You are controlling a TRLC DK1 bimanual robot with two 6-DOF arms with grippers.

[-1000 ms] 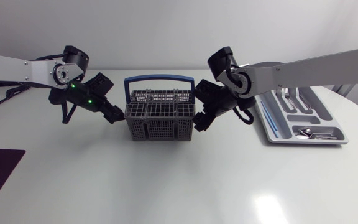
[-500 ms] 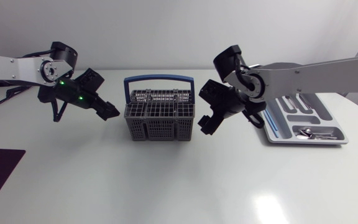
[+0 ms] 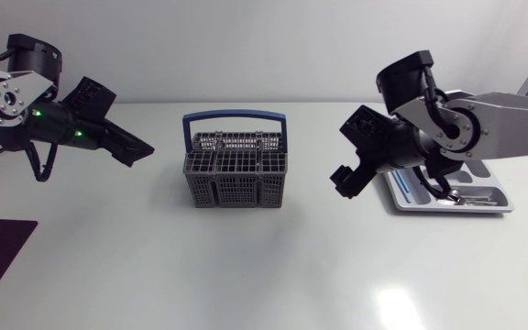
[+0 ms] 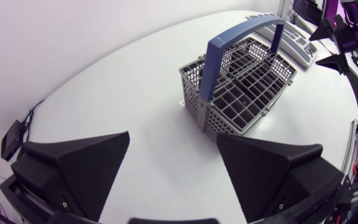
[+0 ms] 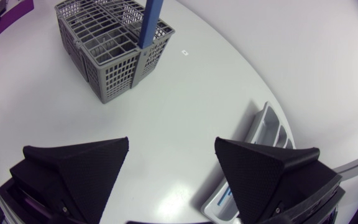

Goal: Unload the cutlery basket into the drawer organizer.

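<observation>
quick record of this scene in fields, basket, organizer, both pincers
cutlery basket: upright mid-table, blue handle raised, no cutlery showing above its rim
drawer organizer: at the table's right side, partly hidden by the right arm
cutlery: some pieces lie in the organizer
left pincer: open, empty, off the basket's left side, apart from it
right pincer: open, empty, between basket and organizer, holding neither

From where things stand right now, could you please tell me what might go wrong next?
The right arm hangs over the grey plastic drawer organizer; a low swing might knock it.
The upright blue arched handle spans the grey mesh cutlery basket; the left gripper or right gripper reaching in could snag it.
</observation>
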